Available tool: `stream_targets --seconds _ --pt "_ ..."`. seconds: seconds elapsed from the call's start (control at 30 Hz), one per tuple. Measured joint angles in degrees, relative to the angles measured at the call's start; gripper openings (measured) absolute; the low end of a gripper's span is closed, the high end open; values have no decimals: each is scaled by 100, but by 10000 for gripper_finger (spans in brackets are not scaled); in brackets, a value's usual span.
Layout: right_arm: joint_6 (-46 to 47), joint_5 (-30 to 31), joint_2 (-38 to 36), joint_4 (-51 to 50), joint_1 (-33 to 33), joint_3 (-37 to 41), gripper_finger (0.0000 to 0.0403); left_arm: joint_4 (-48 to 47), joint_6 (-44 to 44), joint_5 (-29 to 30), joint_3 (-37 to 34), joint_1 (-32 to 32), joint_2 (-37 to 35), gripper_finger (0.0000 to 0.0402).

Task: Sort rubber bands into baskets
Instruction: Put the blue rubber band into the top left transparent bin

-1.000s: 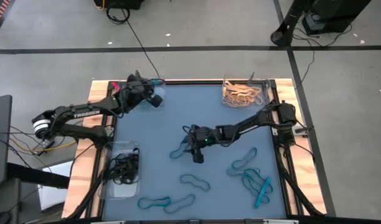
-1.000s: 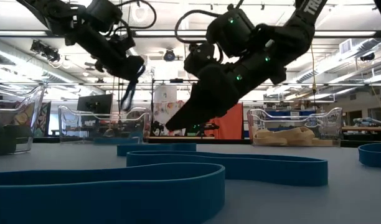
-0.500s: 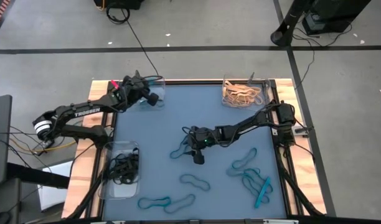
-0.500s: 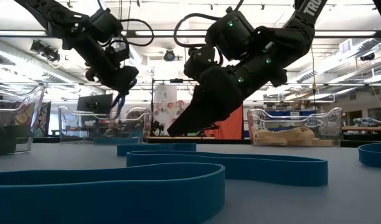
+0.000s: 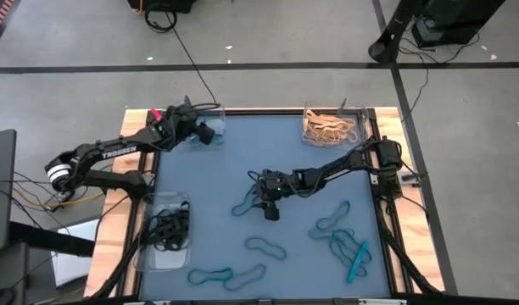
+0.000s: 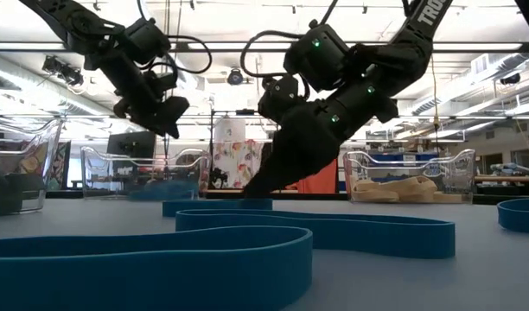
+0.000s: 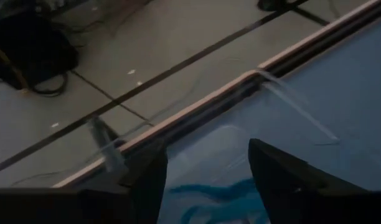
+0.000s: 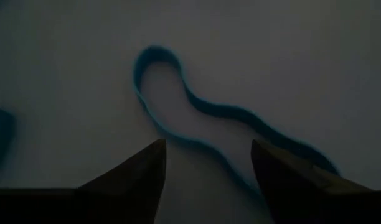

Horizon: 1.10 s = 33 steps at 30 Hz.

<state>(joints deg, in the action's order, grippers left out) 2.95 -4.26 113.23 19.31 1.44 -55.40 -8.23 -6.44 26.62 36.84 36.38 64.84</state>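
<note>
My left gripper hangs open over the clear basket at the table's far left corner. A blue rubber band lies inside that basket, below the open fingers. My right gripper stands open low over mid-table, its fingers on either side of a teal rubber band that lies flat on the blue mat, untouched. A second basket at the far right holds tan bands. A third basket at the near left holds black bands.
Several teal bands lie loose on the mat: two near the front edge and a cluster at the near right. Two of them loom large in the low view. A wooden frame borders the mat.
My left gripper has moved a little toward the table's left edge and down over the far-left basket, tipped, and opened. The blue band that hung from it has fallen into that basket.
</note>
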Motion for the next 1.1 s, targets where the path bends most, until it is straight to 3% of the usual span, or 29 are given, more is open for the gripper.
stream_targets --seconds 0.23,0.4,0.73,0.93,1.1 --pt "-642 551 7 -184 -18 0 227 262 11 -786 0 -11 0 229" --pt "-926 421 9 -367 -18 0 191 597 146 -1179 0 -55 0 229" --pt "-858 353 5 -512 -90 -4 15 1469 682 -2529 0 -598 9 229" --pt "-519 926 -344 -585 -72 2 13 1807 1377 -3181 0 -950 189 229" --pt "-502 1391 -865 -781 -29 0 9 2386 1502 -3362 0 -1106 558 229"
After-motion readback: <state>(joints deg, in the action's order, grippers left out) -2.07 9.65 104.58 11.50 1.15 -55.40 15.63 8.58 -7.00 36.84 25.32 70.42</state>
